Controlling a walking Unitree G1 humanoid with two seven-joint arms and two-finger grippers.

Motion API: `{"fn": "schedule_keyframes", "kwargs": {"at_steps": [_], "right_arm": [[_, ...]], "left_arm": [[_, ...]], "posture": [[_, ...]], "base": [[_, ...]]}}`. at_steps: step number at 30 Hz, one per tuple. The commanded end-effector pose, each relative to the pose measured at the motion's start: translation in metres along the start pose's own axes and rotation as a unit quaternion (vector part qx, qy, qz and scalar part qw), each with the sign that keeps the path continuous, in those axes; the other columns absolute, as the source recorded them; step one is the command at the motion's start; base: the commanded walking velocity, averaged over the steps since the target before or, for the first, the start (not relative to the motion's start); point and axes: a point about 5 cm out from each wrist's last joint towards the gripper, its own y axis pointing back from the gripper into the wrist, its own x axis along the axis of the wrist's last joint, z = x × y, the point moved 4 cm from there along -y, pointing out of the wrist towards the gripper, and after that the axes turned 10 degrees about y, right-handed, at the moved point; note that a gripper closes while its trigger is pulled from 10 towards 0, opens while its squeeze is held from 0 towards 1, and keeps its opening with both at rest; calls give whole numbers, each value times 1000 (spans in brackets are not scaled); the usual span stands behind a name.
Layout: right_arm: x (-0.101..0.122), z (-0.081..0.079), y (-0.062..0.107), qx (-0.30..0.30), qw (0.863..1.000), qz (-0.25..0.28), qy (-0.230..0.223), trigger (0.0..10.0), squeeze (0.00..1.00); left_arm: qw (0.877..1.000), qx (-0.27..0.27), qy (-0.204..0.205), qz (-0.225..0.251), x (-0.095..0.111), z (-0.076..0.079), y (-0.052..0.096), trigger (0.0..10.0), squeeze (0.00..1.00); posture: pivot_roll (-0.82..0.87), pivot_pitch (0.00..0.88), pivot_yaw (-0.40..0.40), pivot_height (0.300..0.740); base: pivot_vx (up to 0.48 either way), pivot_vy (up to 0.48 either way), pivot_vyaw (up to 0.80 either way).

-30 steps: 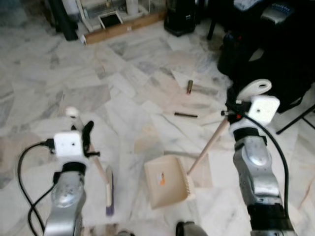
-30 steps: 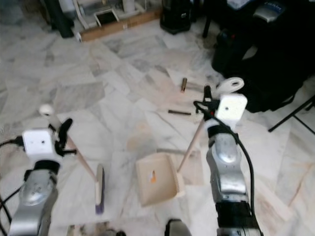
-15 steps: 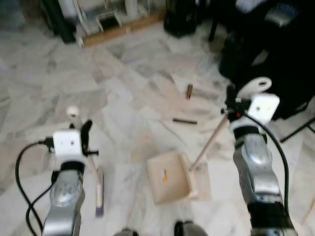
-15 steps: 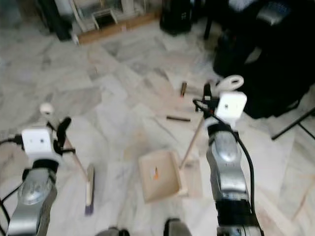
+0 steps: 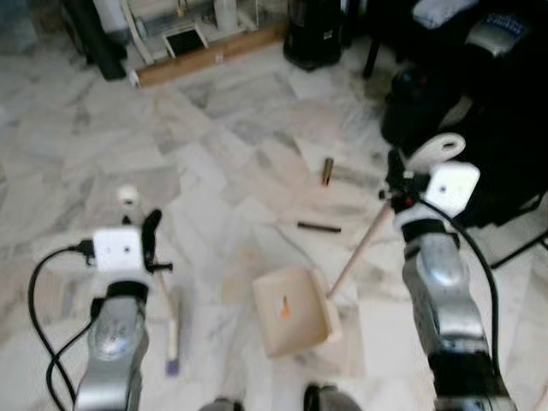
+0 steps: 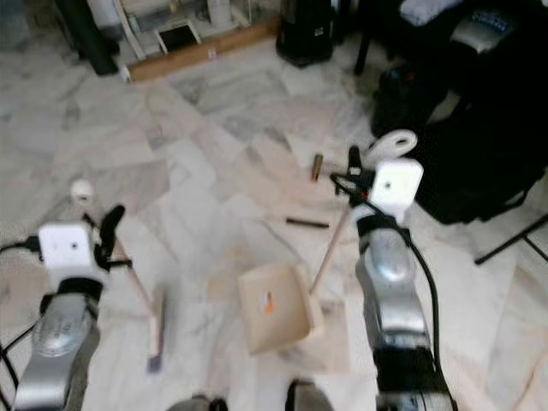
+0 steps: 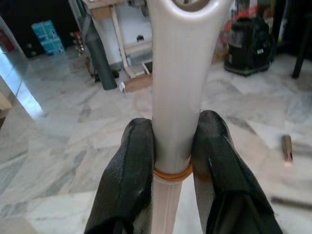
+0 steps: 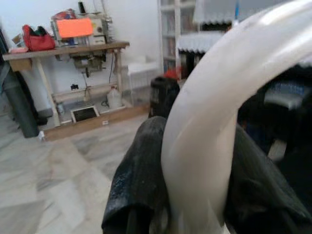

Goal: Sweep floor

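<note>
Marble floor (image 5: 214, 154): left end effector (image 7: 171, 161) clamps broom (image 5: 167, 321), right end effector (image 8: 195, 195) clamps dustpan (image 5: 295, 312).

Beige dustpan (image 5: 294, 310) on grey-veined white marble floor (image 5: 214, 154).

I am finding no text, brand, number or sign that I can read anywhere here. The dustpan (image 5: 294, 312) I am holding is carrying a small orange mark on its tray, too blurred to make out. An orange panel (image 8: 74, 27) is sitting on the far workbench, showing no legible print.
</note>
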Motion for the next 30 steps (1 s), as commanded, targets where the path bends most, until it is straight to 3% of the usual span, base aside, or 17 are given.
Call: {"fn": "schedule_keyframes", "kwargs": {"at_steps": [1, 26, 30], "right_arm": [[11, -4, 0, 4, 1000, 23, -3, 10000, 0], [9, -8, 2, 9, 1000, 18, -10, 10000, 0], [8, -9, 2, 10, 1000, 16, -13, 10000, 0]], "left_arm": [[1000, 7, -9, 8, 5, -6, 2, 10000, 0], [1000, 5, -12, 9, 6, -6, 4, 10000, 0], [1000, 3, -12, 8, 5, -6, 4, 10000, 0]], "posture": [[-71, 246, 17, 740], [-61, 215, 17, 740], [-60, 215, 18, 740]], "base": [[334, 0, 0], [334, 0, 0], [336, 0, -650]]}}
